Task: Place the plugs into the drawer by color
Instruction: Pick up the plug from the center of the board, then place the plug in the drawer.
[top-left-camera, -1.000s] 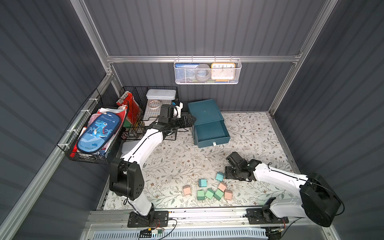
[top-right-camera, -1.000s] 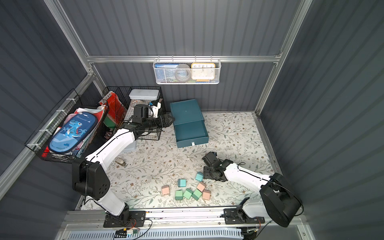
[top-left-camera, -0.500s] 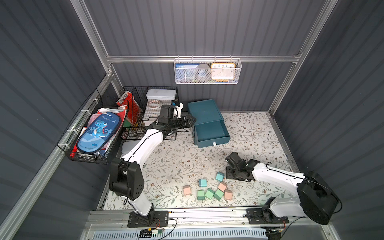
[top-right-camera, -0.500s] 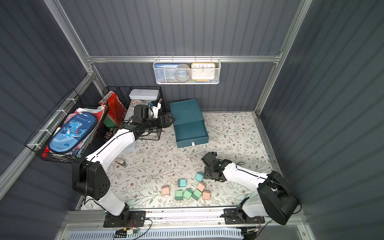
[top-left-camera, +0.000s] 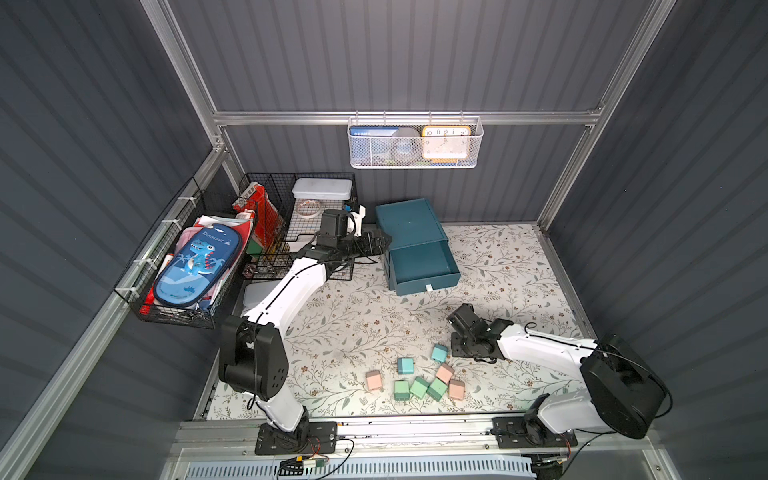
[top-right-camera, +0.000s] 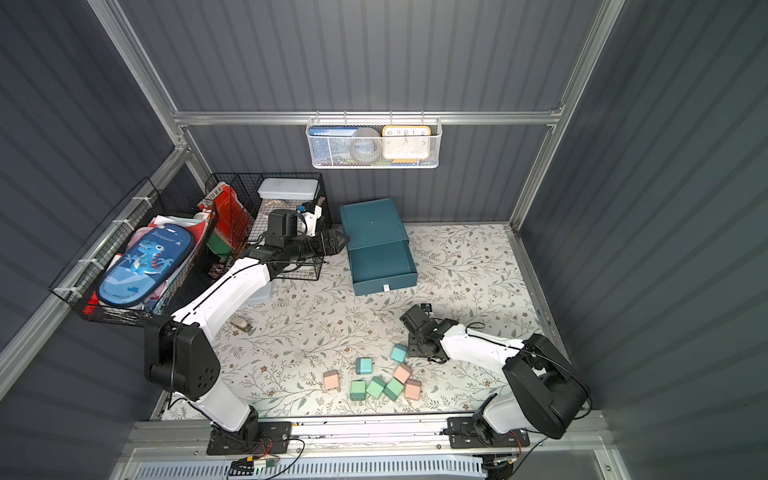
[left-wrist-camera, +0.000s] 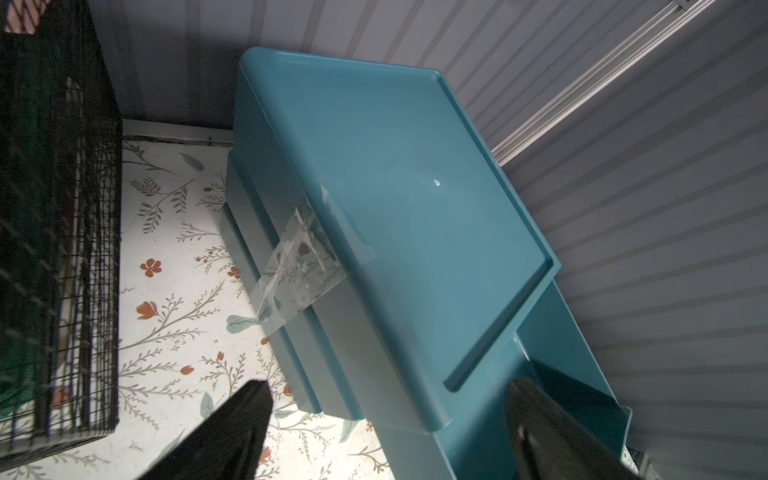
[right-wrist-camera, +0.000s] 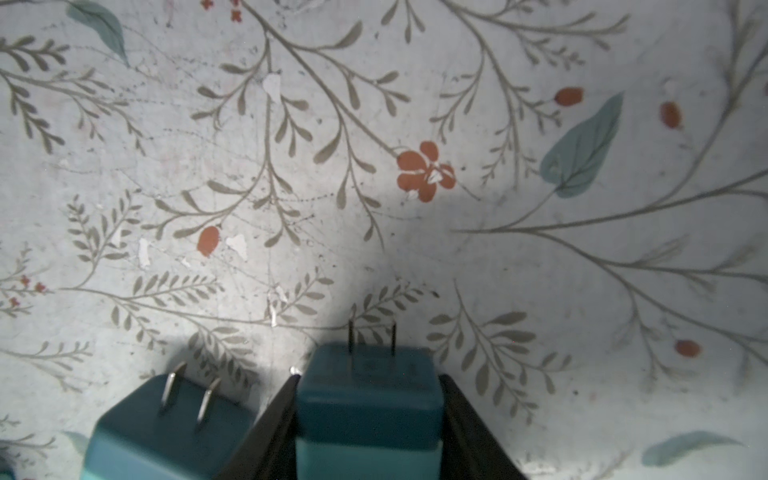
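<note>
Mat (top-left-camera: 357, 316), floral, under plugs (top-left-camera: 419, 387); ribbed grey walls (top-left-camera: 374, 54)

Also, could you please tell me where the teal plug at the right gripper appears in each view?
In a top view: the teal plug sits lower centre, on the floral mat.
In a top view: lower centre again.
Right wrist: close up, between the jaws of the right gripper.
Left wrist: not in it.
Shared landmark: the floral mat, in every view.
</note>
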